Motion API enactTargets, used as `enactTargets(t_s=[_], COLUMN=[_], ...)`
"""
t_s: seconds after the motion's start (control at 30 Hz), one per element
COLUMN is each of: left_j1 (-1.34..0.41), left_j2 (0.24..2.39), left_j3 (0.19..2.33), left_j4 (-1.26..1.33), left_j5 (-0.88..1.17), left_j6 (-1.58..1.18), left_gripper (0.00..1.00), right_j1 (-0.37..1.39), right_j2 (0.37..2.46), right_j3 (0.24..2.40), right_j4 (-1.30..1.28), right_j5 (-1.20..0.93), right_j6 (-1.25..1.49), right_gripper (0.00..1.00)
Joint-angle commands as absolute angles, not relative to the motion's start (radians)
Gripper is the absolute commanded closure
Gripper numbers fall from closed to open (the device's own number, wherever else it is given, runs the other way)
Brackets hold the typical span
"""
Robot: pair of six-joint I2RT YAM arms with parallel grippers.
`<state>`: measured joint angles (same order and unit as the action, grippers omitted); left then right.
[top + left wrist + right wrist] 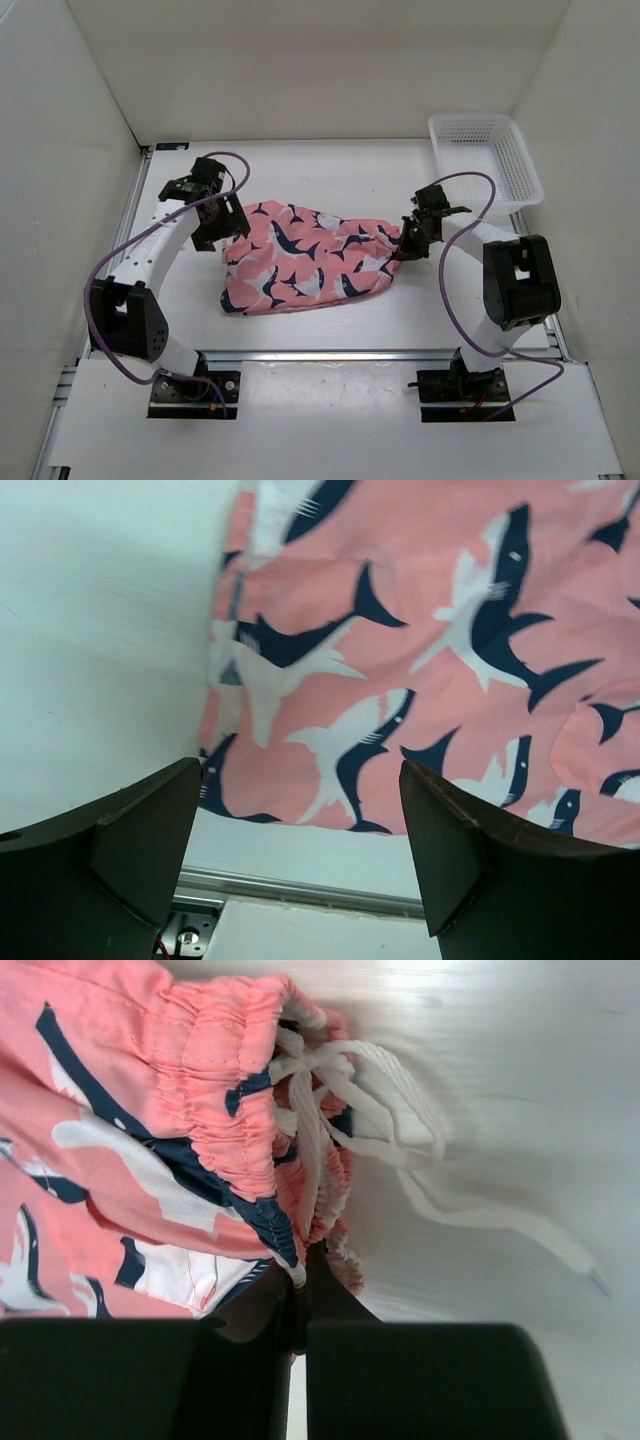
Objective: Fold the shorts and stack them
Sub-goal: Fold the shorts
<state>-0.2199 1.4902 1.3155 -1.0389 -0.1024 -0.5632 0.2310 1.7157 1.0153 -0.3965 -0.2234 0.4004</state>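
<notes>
- Left gripper (300,772) is closest in its wrist view: the two dark fingers stand wide apart with nothing between them, hanging over the left end of the shorts (300,265). They do not touch the cloth.
- Under that gap a leg hem of the salmon fabric with navy-and-white sharks shows, with bare white table (330,170) to its left and the metal rail (300,888) of the near edge beyond.
- Right gripper (300,1305) is pinched tight on the gathered elastic waistband at the right end of the shorts; the fingers meet with only fabric between them.
- A white drawstring (400,1140) spills out of the waistband and trails loose across the table.
- From above, the shorts lie spread across the middle of the table, leg end towards the left edge, waistband towards the right edge, bunched where it is held.
- A white mesh basket (485,160) sits in the far right corner, well apart from the shorts.
</notes>
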Motion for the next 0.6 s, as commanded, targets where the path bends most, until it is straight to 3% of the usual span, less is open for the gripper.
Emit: enactTargets(t_s=[0.0,0.2,0.27,0.3,0.37,0.4,0.43,0.57], left_j1=[-0.184,-0.184,-0.193,-0.205,-0.216,-0.216,-0.216,-0.216], left_j2=[1.494,1.578,1.607,1.626,1.684,1.703,1.735,1.795], left_j3=[1.313,1.304,1.293,1.293,1.293,1.293,1.293,1.293], left_j4=[-1.002,-0.942,-0.901,-0.891,-0.868,-0.856,-0.844,-0.815], left_j5=[-0.045,0.001,0.026,0.035,0.035,0.035,0.035,0.035], left_j6=[-0.548,-0.558,-0.569,-0.569,-0.578,-0.578,-0.578,-0.578], left_gripper=[0.09,0.09,0.15,0.28,0.69,0.85,0.9,0.9], right_j1=[0.229,0.239,0.25,0.264,0.278,0.294,0.307,0.418], right_j2=[1.642,1.519,1.506,1.506,1.506,1.506,1.517,1.586], right_j3=[1.04,1.15,1.227,1.253,1.336,1.365,1.396,1.541], right_j4=[-0.495,-0.673,-0.737,-0.756,-0.79,-0.823,-0.839,-0.917], right_j5=[-0.005,0.144,0.194,0.208,0.218,0.227,0.227,0.302], right_j6=[0.417,0.379,0.358,0.357,0.348,0.348,0.348,0.367], right_gripper=[1.0,1.0,1.0,1.0,1.0,1.0,1.0,1.0])
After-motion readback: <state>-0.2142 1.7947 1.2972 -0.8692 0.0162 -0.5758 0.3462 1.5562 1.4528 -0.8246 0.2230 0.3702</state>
